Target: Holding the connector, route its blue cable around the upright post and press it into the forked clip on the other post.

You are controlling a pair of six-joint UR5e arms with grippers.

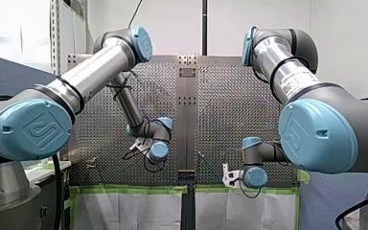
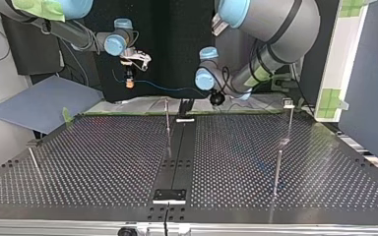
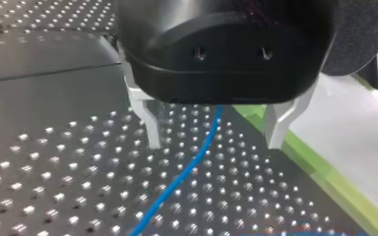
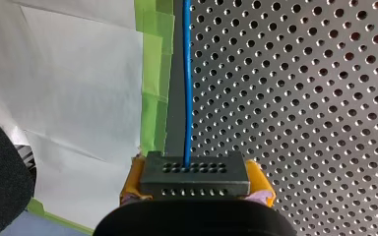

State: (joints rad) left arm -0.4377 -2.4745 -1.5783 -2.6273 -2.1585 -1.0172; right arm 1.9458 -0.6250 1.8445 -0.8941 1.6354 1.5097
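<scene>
**Blue cable strung between two grippers at the table's far edge**

Front view — My left gripper [image 1: 137,144] and my right gripper [image 1: 226,175] are seen low over the perforated table [image 1: 230,96], one on either side of its central strip. How far either is open cannot be told from here.

Top view — The blue cable [image 2: 167,88] is stretched in the air over the table's far edge, from my right gripper at the view's left across to my left gripper. An upright post [image 2: 168,123] stands near that edge, close to the cable's line. A second post [image 2: 290,123], topped by a small fitting, is set well apart at the view's right.

Left wrist view — The metal fingers [image 3: 150,125] are held wide apart. The cable passes between them and is gripped by neither.

Right wrist view — The yellow pads [image 4: 130,179] are closed on the dark connector [image 4: 194,176]. From it the cable runs straight ahead beside the green tape [image 4: 152,73].
</scene>
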